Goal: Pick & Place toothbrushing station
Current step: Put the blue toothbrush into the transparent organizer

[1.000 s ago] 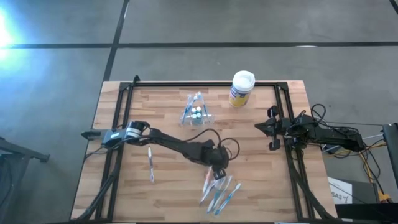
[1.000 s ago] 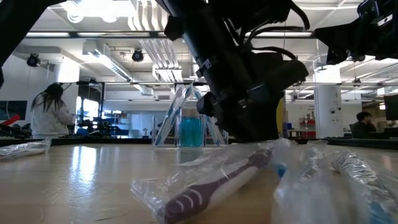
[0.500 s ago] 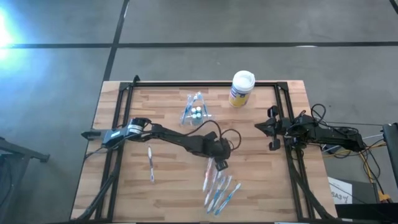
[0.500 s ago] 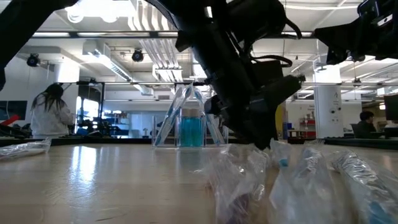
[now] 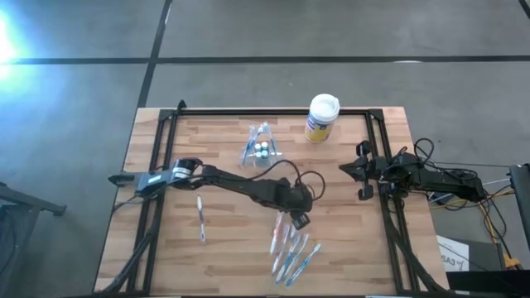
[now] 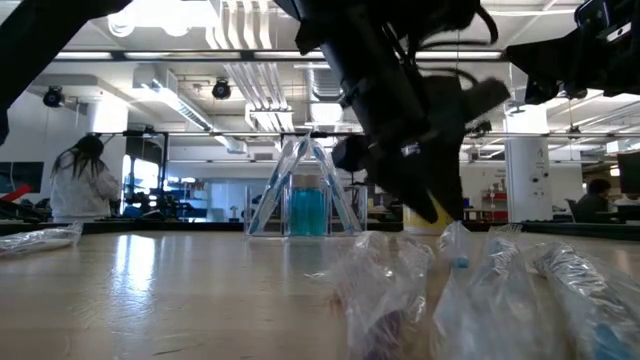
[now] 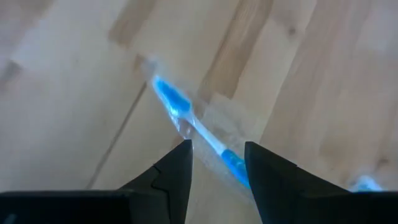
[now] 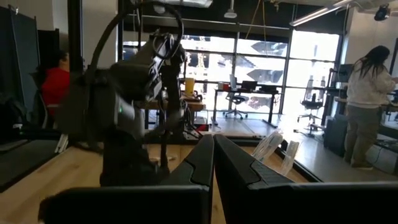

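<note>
**Left arm repositioned over the wrapped toothbrushes; holder not yet approached**

The left gripper [image 5: 299,220] was found to have been shifted over the preceding second, from the far end of the cluster of wrapped toothbrushes [image 5: 291,251] toward the cluster's upper right edge. The purple-bristled toothbrush that had lain flat in the foreground of the low view a second before was seen bunched up in its wrapper [image 6: 385,290] half a second before and was unchanged since. This was judged to be continued sorting among the toothbrushes, with no toothbrush yet lifted.

The toothbrush holder [image 5: 260,147] was noted standing at the far middle of the table [image 5: 224,248], well apart from the gripper and untouched.

In the left wrist view, the left fingers [image 7: 177,174] were seen parted, with a blue toothbrush [image 7: 193,127] lying on the wood just beyond them and nothing held; this could not be made out from the high view. Blue contents inside the holder [image 6: 305,195] were shown by both the low and high views.

The right gripper [image 8: 213,163] was recorded parked at the table's right edge, fingers pressed together, empty.
</note>
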### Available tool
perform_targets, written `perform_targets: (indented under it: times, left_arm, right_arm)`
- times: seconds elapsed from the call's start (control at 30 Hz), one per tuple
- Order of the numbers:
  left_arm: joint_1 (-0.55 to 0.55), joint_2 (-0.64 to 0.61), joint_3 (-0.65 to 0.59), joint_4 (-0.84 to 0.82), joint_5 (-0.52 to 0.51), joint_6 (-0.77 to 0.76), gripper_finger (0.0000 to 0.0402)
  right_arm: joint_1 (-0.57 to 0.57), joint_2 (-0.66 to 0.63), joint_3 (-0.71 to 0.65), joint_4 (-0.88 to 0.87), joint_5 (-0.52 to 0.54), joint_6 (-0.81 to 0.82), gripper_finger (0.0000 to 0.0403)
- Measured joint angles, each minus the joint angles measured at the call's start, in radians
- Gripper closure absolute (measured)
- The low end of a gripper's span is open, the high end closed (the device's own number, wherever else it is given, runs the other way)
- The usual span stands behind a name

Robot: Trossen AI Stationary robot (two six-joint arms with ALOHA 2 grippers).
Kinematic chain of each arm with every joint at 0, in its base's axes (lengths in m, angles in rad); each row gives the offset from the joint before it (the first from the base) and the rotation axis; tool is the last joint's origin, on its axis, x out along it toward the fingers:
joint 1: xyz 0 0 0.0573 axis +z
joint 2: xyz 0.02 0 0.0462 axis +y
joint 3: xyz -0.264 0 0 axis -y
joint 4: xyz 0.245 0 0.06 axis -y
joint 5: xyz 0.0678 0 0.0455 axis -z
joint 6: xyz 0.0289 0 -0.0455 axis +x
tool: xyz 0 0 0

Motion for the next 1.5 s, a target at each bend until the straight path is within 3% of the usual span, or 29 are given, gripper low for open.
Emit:
perform_targets:
  times: [0.27,0.5,0.7,0.97,1.1,1.3,1.5]
  left_arm:
    - [-0.002,0.076,0.037,0.012,0.058,-0.02,0.0251]
    - [-0.002,0.155,0.139,-0.072,0.067,0.076,0.0251]
    - [-0.004,0.171,0.195,-0.276,-0.016,0.158,0.0251]
    - [-0.002,0.156,0.191,-0.283,-0.014,0.233,0.0255]
    - [-0.002,0.154,0.173,-0.261,0.017,0.235,0.0286]
    - [-0.005,0.152,0.164,-0.236,0.019,0.268,0.038]
    - [-0.01,0.143,0.165,-0.224,0.014,0.308,0.0378]
  right_arm:
    - [0.0,0.0,0.0,0.002,0.0,-0.001,0.0394]
    - [0.0,0.0,0.0,0.002,0.001,-0.008,0.0394]
    - [0.0,0.0,0.0,0.001,0.001,-0.008,0.0394]
    - [0.0,0.0,0.0,-0.002,0.001,-0.008,0.0394]
    - [0.0,0.0,0.0,-0.002,0.001,-0.008,0.0394]
    - [0.0,0.0,0.0,-0.002,0.0,-0.009,0.0394]
    - [0.0,0.0,0.0,-0.002,0.0,-0.013,0.0394]
